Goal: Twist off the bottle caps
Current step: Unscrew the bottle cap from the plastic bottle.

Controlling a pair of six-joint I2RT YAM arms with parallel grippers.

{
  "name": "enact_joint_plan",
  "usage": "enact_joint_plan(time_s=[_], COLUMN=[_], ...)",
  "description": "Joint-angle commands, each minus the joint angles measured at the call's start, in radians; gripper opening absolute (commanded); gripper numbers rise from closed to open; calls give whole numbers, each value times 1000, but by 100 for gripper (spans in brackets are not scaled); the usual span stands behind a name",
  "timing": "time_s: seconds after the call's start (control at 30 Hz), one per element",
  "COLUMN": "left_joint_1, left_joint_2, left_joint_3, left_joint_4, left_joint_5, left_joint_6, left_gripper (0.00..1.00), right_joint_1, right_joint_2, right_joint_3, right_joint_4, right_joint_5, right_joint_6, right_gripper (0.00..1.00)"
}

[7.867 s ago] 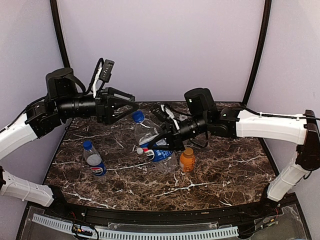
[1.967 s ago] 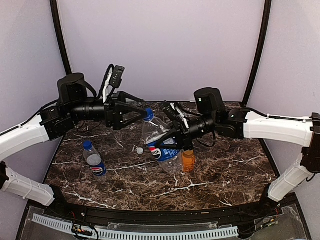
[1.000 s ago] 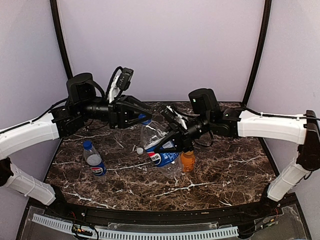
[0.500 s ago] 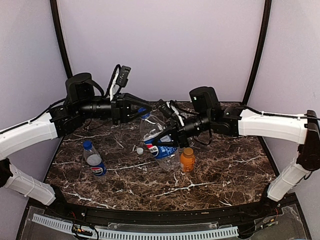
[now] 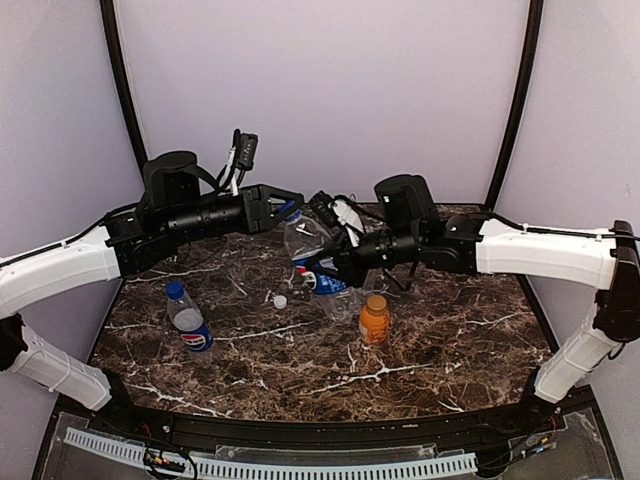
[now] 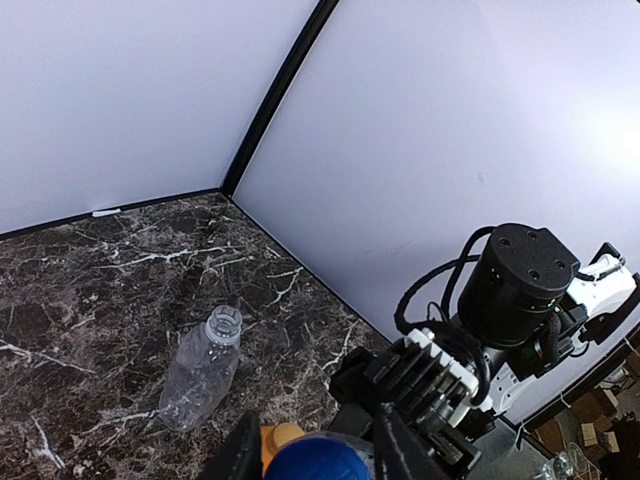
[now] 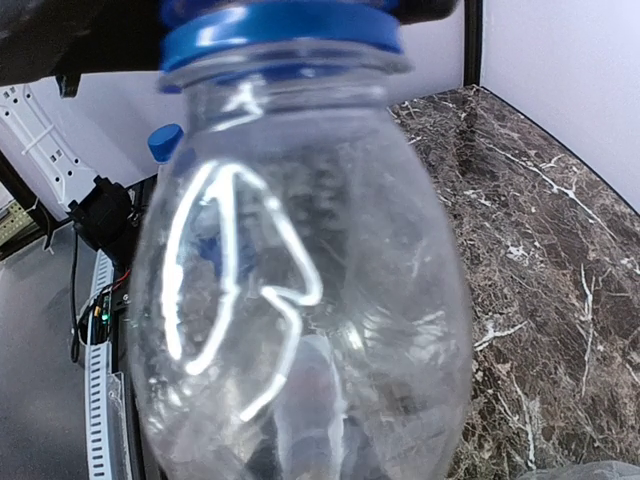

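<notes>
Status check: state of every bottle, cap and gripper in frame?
large Pepsi bottle: lifted, tilted, cap on.
blue cap: on that bottle's neck.
left gripper: shut on blue cap.
right gripper: shut on large Pepsi bottle.
unlabelled bottle: lying down, uncapped.
white cap: off, lying loose.
small Pepsi bottle: upright, capped.
orange bottle: upright, capped.

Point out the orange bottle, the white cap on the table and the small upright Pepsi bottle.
orange bottle [image 5: 374, 323]: top external view, on its body.
white cap [image 5: 280, 301]: top external view, on its top face.
small Pepsi bottle [image 5: 195, 339]: top external view, on its label.
</notes>
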Motion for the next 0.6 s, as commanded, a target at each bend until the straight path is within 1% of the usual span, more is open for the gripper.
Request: enact_joint_plan(time_s=[0.0, 0.03, 0.07, 0.1, 0.13, 0.17, 0.2, 0.23, 0.3, 0.43, 0.57], left_joint_1=[14, 15, 15, 16, 16, 16, 17, 18, 21, 32, 38], left_joint_2=[-21, -23, -29, -32, -38, -42, -50, -55, -68, -97, -99], left_joint_3=[8, 8, 8, 8, 8, 8, 8, 8, 8, 1, -5], left_joint_4=[25, 28, 29, 27, 25, 20, 16, 10, 1, 0, 19], left_joint_5=[81, 98, 131, 145, 167, 179, 203, 216, 258, 372, 517], left_joint_6=[40, 47, 64, 72, 87, 104, 115, 136, 167, 222, 249], left_gripper=[43, 48, 51, 57, 59, 65, 67, 72, 77, 79, 77], right_joint_1=[-19, -20, -20, -20, -21, -22, -23, -24, -24, -25, -25], right_joint_2=[-35, -37, -40, -44, -47, -51, -54, -57, -60, -51, -27], right_joint_3=[-12, -16, -23, -28, -32, -36, -39, -40, -39, -22, 10], right_joint_4=[73, 73, 74, 76, 75, 75, 72, 67, 52, 5, -43], right_joint_5=[-14, -31, -48, -67, -85, -109, -138, -180, -260, -426, -559], right_joint_6=[-4, -8, -14, -18, -23, -27, -28, -46, -70, -106, -131], right_gripper=[1, 1, 1, 1, 1, 1, 0, 1, 1, 2, 3])
